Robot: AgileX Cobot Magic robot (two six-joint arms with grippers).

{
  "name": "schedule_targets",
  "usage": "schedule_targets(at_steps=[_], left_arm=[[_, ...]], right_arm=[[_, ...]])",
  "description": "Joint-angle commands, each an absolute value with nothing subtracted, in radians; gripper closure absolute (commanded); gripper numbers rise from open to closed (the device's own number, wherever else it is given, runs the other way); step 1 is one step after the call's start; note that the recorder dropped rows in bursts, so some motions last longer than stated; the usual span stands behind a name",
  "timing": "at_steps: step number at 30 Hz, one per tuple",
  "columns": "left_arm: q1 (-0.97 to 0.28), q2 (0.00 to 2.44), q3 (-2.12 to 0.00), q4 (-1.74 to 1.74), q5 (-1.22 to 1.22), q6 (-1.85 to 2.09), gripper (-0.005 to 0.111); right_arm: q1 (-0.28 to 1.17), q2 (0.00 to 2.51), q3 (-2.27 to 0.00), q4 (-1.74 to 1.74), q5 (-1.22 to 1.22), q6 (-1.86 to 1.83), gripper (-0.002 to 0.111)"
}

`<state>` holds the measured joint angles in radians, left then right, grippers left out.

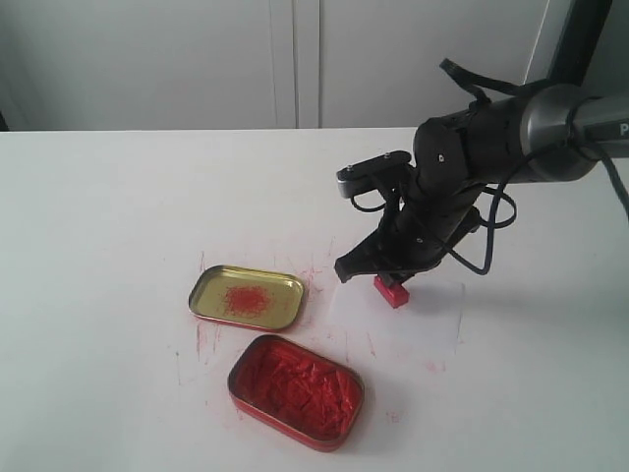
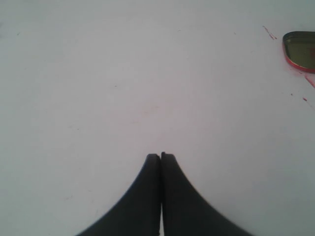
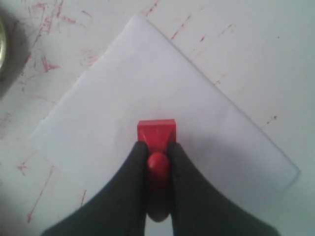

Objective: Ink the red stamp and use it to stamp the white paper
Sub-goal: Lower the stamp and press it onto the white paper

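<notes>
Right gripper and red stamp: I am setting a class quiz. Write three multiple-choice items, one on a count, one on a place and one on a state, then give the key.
1. How many open tin halves lie on the table?
A. one
B. two
C. three

2. Over what is the red stamp?
A. the white paper
B. bare table
C. a tin

3. The right gripper is:
A. open and empty
B. shut on the red stamp
C. shut on nothing

Key:
1 B, the red ink tin and the gold-coloured tin half.
2 A, paper surrounds the stamp in the right wrist view.
3 B, both fingers pinch its knob.
</notes>
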<state>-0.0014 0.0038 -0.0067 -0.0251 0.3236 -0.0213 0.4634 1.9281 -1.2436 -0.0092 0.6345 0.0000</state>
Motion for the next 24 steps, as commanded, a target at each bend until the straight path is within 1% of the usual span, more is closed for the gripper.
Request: schedule_targets(at_steps=[1, 12, 24], left_arm=[[0.0, 0.0, 0.0, -0.024, 0.332, -0.022, 0.107], [0.0, 0.0, 0.0, -0.024, 0.332, -0.022, 0.107], [0.0, 0.0, 0.0, -0.024, 0.332, -0.022, 0.107]], right_arm=[[0.457, 1.944, -1.249, -0.009, 0.611, 0.024, 0.108], [0.457, 2.076, -1.245, 0.007, 0.629, 0.029, 0.108], [0.457, 2.144, -1.243, 0.007, 0.671, 0.029, 0.108]])
